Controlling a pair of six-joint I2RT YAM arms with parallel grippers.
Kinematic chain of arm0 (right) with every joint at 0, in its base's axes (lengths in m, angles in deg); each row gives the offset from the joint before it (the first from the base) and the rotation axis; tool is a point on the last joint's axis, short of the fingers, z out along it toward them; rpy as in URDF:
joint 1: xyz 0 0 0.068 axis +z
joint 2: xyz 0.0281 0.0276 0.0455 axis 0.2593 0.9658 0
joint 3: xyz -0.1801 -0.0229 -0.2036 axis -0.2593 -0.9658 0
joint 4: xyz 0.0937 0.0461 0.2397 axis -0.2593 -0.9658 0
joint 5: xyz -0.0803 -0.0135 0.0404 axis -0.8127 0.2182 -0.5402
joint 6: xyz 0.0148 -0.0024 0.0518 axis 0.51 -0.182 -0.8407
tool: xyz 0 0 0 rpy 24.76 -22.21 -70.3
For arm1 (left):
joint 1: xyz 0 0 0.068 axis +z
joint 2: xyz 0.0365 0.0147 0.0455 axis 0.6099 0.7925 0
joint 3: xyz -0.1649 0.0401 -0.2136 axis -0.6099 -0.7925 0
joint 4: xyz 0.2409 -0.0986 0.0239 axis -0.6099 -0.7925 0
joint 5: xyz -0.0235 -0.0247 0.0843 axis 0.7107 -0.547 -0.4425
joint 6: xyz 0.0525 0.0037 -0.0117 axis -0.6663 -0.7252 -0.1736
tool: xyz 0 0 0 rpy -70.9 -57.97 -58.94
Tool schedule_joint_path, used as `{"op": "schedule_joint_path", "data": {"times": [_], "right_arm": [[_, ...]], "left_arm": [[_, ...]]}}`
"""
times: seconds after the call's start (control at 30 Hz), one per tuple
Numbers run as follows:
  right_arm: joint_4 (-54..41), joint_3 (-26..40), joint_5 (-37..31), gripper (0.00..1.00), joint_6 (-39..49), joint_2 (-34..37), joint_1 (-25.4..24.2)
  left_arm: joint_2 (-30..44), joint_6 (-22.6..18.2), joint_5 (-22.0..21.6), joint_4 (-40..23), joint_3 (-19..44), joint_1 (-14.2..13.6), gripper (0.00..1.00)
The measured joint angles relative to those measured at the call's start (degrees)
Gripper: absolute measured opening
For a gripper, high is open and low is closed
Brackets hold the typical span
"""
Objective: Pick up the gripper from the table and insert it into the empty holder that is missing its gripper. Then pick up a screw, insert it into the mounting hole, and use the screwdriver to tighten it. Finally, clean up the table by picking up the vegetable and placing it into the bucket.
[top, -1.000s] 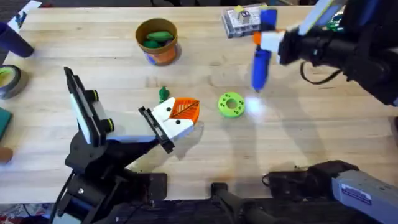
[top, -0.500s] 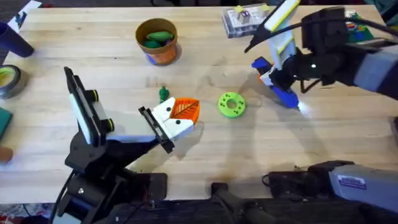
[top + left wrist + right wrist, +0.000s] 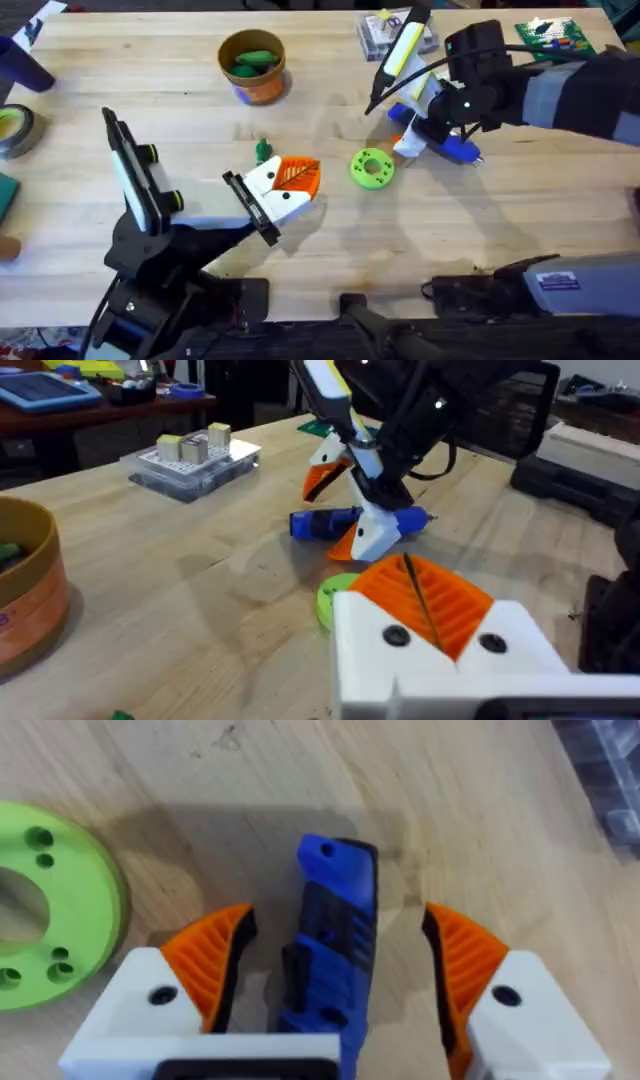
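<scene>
Spanning the whole scene, the table [image 3: 330, 240] is a light wooden plank top with visible grain. At its lower left the left arm's dark base and links rise toward the holder [image 3: 270, 195], the white blocky arm end with a black flat plate. An orange ribbed gripper piece [image 3: 298, 175] sits on the holder's far end; in the left wrist view the same piece [image 3: 425, 595] shows on its white block with two dark screw heads below it. Whether the left arm's own fingers are apart or together cannot be told.

The right arm reaches in from the right edge, its sleeve-covered link leading to the right gripper [image 3: 425, 135], which is low over the table near the right centre. Its fingers [image 3: 205, 960] stand wide apart on either side of the screwdriver [image 3: 330, 940], with clear gaps on both sides, so nothing is clamped. The blue screwdriver [image 3: 445, 145] lies flat on the wood, just right of the lime-green ring disc [image 3: 372, 168].

At the far centre-left stands the bucket [image 3: 253, 65], tan-orange with a small blue-purple marking low on its side, and the dark-green vegetable [image 3: 255, 60] rests inside it. A clear box of small parts [image 3: 395, 32] sits at the far edge, right of the bucket. A small green piece [image 3: 263, 150] lies just beyond the holder.
</scene>
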Motion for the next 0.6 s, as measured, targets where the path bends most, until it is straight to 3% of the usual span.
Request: {"op": "schedule_joint_path", "data": {"times": [0.27, 0.6], "right_arm": [[-4.1, -0.8, -0.1, 0.994, -6.7, -3.3, 2.7], [-5.3, -1.5, 2.8, 0.995, -31.2, -24.0, 4.9]], "left_arm": [[0.0, 0.0, 0.0, 0.0, 0.0, 0.0, 0.01], [0.0, 0.0, 0.0, 0.0, 0.0, 0.0, 0.01]]}}
